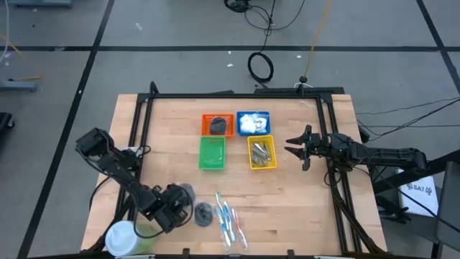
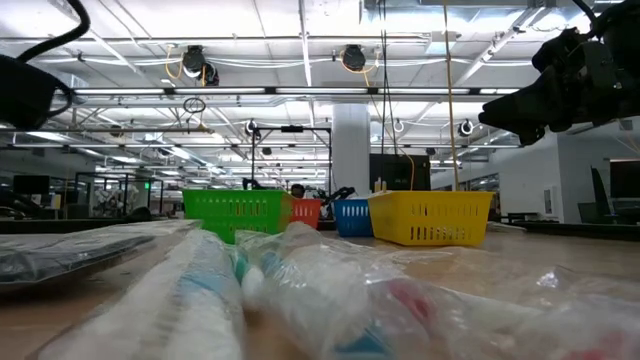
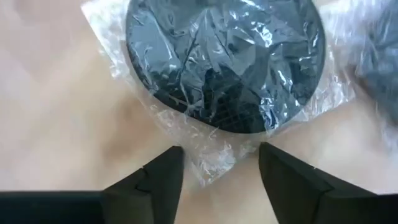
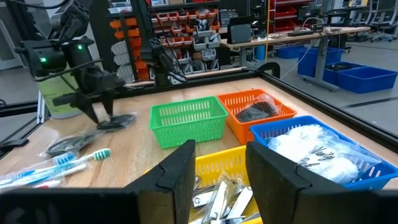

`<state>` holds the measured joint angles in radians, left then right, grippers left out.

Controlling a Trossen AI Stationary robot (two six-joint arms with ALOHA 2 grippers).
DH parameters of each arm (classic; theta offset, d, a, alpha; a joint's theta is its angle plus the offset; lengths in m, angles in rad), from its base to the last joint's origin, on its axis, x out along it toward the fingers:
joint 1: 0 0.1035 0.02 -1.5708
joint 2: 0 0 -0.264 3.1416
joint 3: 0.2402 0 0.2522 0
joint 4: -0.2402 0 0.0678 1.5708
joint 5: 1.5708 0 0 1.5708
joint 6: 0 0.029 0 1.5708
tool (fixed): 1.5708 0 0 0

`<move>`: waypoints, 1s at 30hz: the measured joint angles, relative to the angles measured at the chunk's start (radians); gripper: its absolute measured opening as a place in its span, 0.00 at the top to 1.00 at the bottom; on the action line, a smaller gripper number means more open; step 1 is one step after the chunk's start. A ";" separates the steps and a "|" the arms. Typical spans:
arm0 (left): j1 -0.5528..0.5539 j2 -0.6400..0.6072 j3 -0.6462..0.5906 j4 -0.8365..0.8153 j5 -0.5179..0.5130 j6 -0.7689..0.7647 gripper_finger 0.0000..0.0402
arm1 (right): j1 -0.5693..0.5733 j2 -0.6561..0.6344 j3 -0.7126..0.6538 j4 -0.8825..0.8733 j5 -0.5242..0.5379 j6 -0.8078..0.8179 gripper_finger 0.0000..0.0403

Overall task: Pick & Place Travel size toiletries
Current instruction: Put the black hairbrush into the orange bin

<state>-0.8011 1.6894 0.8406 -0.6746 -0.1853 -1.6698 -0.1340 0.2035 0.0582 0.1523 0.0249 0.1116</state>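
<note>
Lower left of the high view: left gripper (image 1: 175,205) hangs over a dark disc (image 1: 184,193) in clear wrap, on the counter (image 1: 302,208) just beside a big white-and-green tub (image 1: 126,236). Left wrist view shows the disc (image 3: 225,59) lying straight ahead of the 2 fingers (image 3: 163,175), which stand apart with only a tail of wrap between them. Nothing gripped yet; the dark round itself sits just beyond the tips. Disc is round, so no long axis to line up with; my read is the move turns on going forward and down to straddle the rim.

A second disc (image 1: 203,212) lies just right of the gripper, and 3 or so toothbrushes (image 1: 228,219) lie further right, long axes running top-to-bottom in the frame with a slight tilt.

Right gripper (image 1: 302,147) waits at mid-right, beside the yellow basket (image 1: 261,152), fingers (image 4: 180,168) partly apart, empty. It is well apart from the disc, so the left arm is plainly nearer.

Likely target: orange basket (image 1: 216,124), upper centre, already holding a dark item.
</note>
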 joint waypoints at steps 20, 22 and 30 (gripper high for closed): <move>-0.001 -0.001 -0.003 -0.033 -0.094 0.042 0.99 | 0.000 0.000 0.000 0.000 0.000 0.000 0.68; -0.007 -0.010 -0.003 -0.033 -0.098 0.043 1.00 | 0.000 0.000 0.000 0.000 0.000 0.000 0.68; -0.012 -0.109 -0.005 -0.039 -0.148 0.044 1.00 | 0.000 0.000 0.000 0.000 0.000 0.000 0.68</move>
<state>-0.8134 1.5806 0.8352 -0.7133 -0.3335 -1.6257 -0.1339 0.2035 0.0580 0.1520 0.0250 0.1116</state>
